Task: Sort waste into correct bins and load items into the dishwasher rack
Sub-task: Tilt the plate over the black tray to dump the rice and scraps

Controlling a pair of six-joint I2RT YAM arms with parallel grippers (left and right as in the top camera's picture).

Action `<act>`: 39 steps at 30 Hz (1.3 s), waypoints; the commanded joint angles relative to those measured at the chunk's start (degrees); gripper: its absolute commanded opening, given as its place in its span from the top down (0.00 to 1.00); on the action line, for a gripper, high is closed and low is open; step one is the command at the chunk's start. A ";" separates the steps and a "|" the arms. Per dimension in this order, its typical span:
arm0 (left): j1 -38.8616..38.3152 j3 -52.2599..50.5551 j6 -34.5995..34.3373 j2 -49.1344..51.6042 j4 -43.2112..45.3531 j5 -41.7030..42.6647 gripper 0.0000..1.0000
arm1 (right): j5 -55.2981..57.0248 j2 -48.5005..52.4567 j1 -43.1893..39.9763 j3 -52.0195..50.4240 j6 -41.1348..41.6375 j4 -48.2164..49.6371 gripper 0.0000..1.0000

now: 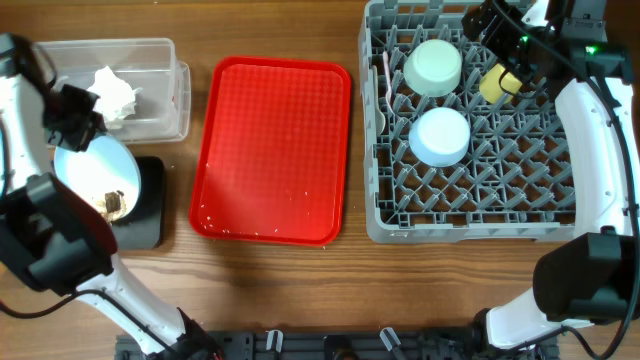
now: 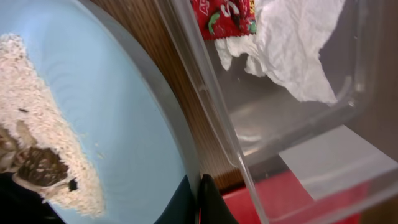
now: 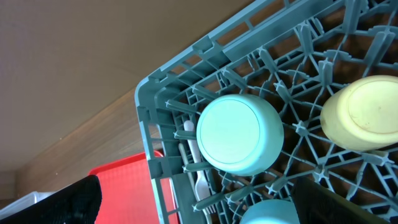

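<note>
My left gripper (image 2: 200, 199) is shut on the rim of the pale blue plate (image 1: 92, 165), held tilted over the black tray (image 1: 148, 215). Brown food scraps (image 2: 40, 167) and white crumbs (image 2: 28, 106) lie on the plate. The clear tub (image 1: 165, 60) holds the white napkin (image 1: 115, 92) and the red wrapper (image 2: 224, 15). The grey dishwasher rack (image 1: 480, 215) holds the upside-down pale green bowl (image 1: 433, 66), pale blue bowl (image 1: 440, 136), yellow cup (image 1: 495, 83) and white cutlery (image 3: 200, 180). My right gripper (image 1: 500, 40) is open and empty above the rack's far side.
The flat red serving tray (image 1: 272, 150) lies between the bins and the rack, with a few crumbs near its front edge. The wooden table shows around everything.
</note>
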 commanded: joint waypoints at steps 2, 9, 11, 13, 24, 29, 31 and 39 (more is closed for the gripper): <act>6.71 1.33 6.97 -2.12 -1.55 16.76 0.96 | 0.96 -0.37 0.09 0.44 0.39 0.09 0.00; 13.25 1.33 12.11 -2.14 -3.48 24.02 0.96 | 0.96 -0.37 0.09 0.44 0.37 0.09 0.00; 15.10 1.33 14.64 -2.14 -3.67 29.88 0.96 | 0.96 -0.39 0.09 0.44 0.37 0.09 0.00; 16.81 1.33 15.91 -2.14 -3.58 34.32 0.96 | 0.96 -0.39 0.09 0.44 0.39 0.09 0.00; 21.81 1.33 24.59 -2.14 -9.38 49.05 0.96 | 0.96 -0.39 0.09 0.44 0.37 0.09 0.00; 22.08 1.31 26.91 -2.12 -10.97 49.86 0.96 | 0.96 -0.39 0.09 0.44 0.39 0.09 0.00; 22.23 1.31 28.09 -2.12 -9.11 50.25 0.96 | 0.96 -0.37 0.09 0.44 0.37 0.09 0.00; 23.69 1.25 30.18 -1.92 -11.93 54.73 0.96 | 0.96 -0.37 0.09 0.44 0.39 0.09 0.00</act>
